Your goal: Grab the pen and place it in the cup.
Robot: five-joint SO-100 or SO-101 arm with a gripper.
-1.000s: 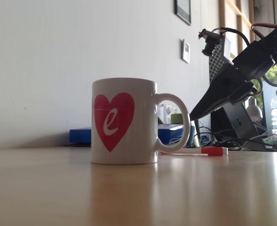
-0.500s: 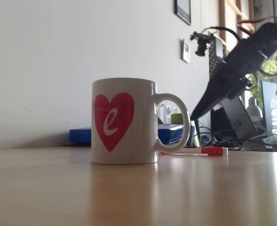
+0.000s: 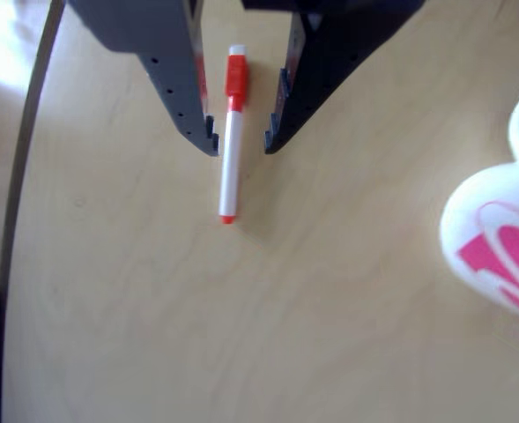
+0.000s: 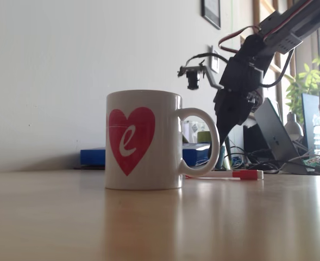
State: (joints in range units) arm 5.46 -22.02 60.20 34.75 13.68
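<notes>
A white marker pen (image 3: 232,141) with an orange-red cap lies flat on a pale wooden table (image 3: 241,326). In the other view, the black gripper (image 3: 240,144) sits with its two fingers spread apart, one on each side of the pen's white barrel, neither clearly touching it. The white mug (image 3: 497,247) with a pink logo stands at that view's right edge, apart from the pen. In the fixed view, the mug (image 4: 143,140) stands upright showing a pink heart, the pen (image 4: 230,174) lies behind its handle, and the gripper (image 4: 223,138) points down above the pen.
</notes>
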